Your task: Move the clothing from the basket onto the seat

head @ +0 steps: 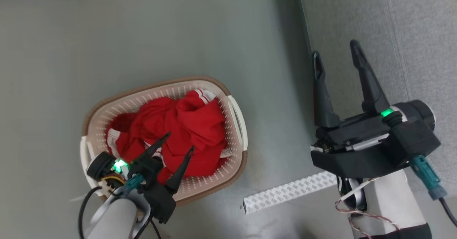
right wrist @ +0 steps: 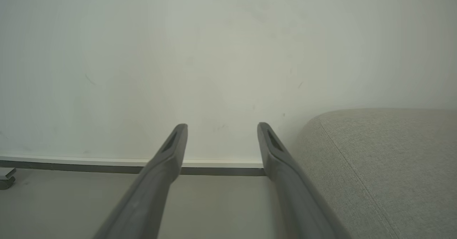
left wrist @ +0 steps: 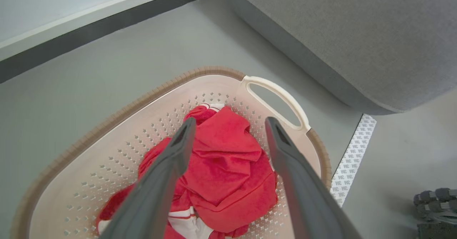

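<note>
Both wide open, nothing held: left gripper (head: 180,141) hangs over the clothing (head: 185,124) bunched in the basket (head: 160,83), lower left, probably lining up a grab; right gripper (head: 334,48) idles by the seat (head: 410,35), upper right.

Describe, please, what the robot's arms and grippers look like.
Both the left gripper and right gripper have two long, dark, tapering fingers on a blocky black body, a green light at the wrist and a teal plug with a black cable. The forearms are pale grey; a red-and-white twisted wire runs beside the right one.
</note>
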`<state>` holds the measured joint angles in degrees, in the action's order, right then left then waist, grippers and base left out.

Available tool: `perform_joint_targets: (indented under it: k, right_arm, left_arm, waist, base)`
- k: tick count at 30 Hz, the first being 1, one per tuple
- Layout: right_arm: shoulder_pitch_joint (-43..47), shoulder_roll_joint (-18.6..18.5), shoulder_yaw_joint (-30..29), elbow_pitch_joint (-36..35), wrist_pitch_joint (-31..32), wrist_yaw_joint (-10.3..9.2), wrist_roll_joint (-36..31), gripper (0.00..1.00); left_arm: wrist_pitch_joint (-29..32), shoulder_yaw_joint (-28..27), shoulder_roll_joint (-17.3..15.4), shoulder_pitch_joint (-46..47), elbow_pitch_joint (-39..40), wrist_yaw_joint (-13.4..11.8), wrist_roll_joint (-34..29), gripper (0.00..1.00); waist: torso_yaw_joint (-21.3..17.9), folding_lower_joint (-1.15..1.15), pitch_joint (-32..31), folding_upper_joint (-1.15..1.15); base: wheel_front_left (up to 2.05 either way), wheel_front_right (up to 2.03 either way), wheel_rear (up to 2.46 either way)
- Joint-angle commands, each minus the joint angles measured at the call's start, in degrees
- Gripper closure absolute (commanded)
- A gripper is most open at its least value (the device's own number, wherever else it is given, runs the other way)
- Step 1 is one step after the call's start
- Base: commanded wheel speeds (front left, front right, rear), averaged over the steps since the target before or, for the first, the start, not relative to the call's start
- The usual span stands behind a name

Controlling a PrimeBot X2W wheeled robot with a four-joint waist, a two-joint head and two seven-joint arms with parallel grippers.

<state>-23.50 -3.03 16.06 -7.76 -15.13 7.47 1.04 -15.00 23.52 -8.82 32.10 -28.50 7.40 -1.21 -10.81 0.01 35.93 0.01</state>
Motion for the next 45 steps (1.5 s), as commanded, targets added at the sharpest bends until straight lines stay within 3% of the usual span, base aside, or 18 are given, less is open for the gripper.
perform_joint_targets:
  k: [1,9,24,37,45]
  right_arm:
    - [-1.1,0.2,0.1,-0.6,0.0,0.04,0.4,0.00]
    - [-3.7,0.2,1.0,-3.8,0.0,0.04,2.9,0.00]
    - [-5.5,0.2,1.2,-6.1,0.0,0.04,8.4,0.00]
    - [-5.1,0.2,0.9,-6.7,0.0,0.04,11.6,0.00]
    - [-5.1,0.2,0.5,-6.9,0.0,0.04,12.1,0.00]
  left_arm:
    - [-0.3,0.7,-0.5,1.1,-0.8,0.0,-0.7,0.00]
    - [-0.3,5.2,-2.1,7.1,-5.8,-0.1,-2.0,0.00]
    - [-0.3,8.5,-6.2,14.7,-11.8,-3.1,-3.5,0.00]
    - [-0.3,10.0,-9.8,17.2,-15.0,-5.9,-2.9,0.00]
    - [-0.2,10.6,-9.9,18.5,-19.1,-6.4,-1.6,0.00]
  waist:
    - [-2.2,-0.01,3.4,-0.01]
    - [-4.6,-0.01,8.9,-0.01]
    - [-9.4,-0.01,15.5,-0.01]
    - [-13.3,-0.01,17.8,-0.01]
    - [-13.7,-0.01,17.9,-0.01]
  base:
    - [0.00,0.00,0.00]
    - [0.00,0.00,0.00]
    - [0.00,0.00,0.00]
    - [0.00,0.00,0.00]
    - [0.00,0.00,0.00]
